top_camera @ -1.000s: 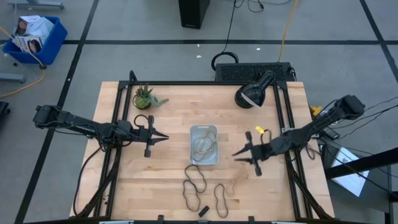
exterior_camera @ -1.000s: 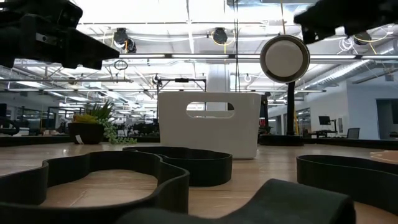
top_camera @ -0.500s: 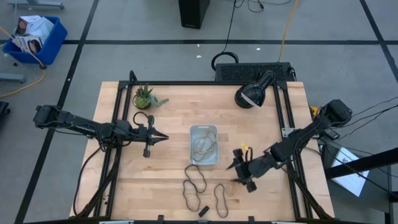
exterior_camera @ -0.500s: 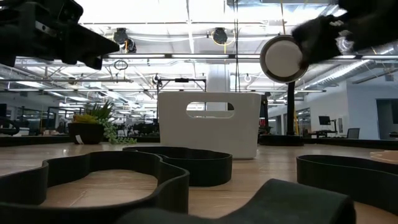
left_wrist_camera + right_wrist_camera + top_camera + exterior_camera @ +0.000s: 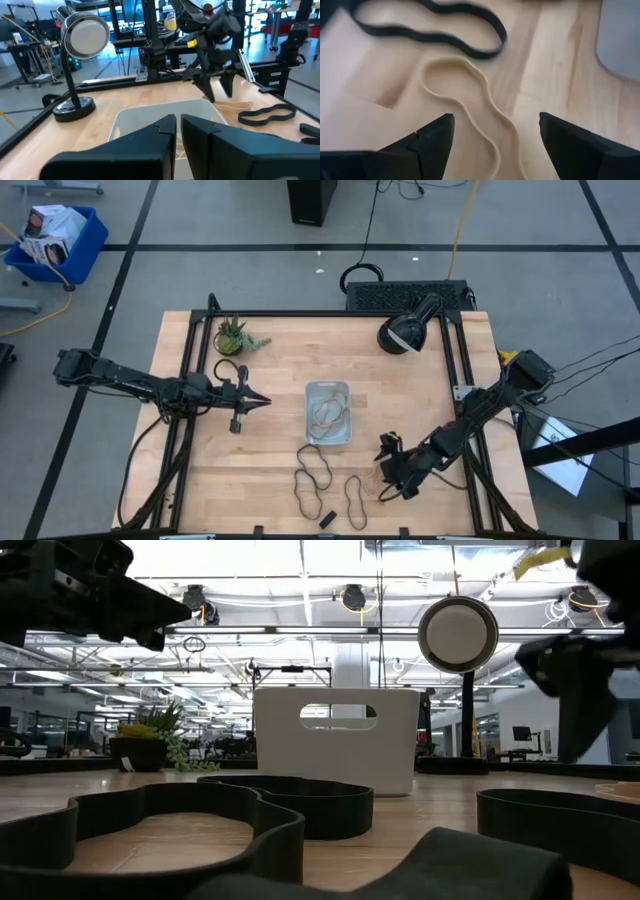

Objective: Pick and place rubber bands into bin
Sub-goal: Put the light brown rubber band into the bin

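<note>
From above, the bin (image 5: pixel 328 413) sits near the table's (image 5: pixel 280 360) centre with tan rubber bands (image 5: pixel 328 416) lying inside it; at about five o'clock from it the right gripper (image 5: pixel 383 476) hangs over a tan band (image 5: pixel 377 477) on the wood, fingers spread wide and holding nothing, while two black bands (image 5: pixel 313 472) lie at about six o'clock from the bin. The left gripper (image 5: pixel 260 400) waits at nine o'clock from the bin, its fingers nearly closed on nothing. At table height, thick black bands (image 5: pixel 190 830) fill the foreground before the bin (image 5: pixel 335 752). The left wrist view looks past its near-shut fingers (image 5: pixel 165 135) across the bin (image 5: pixel 165 107) to the right gripper (image 5: pixel 216 92) standing open over the tan band (image 5: pixel 234 106). The right wrist view shows the tan band (image 5: pixel 470 100) lying between its wide-apart fingers (image 5: pixel 437 137), untouched, with a black band (image 5: pixel 440 30) beyond.
</note>
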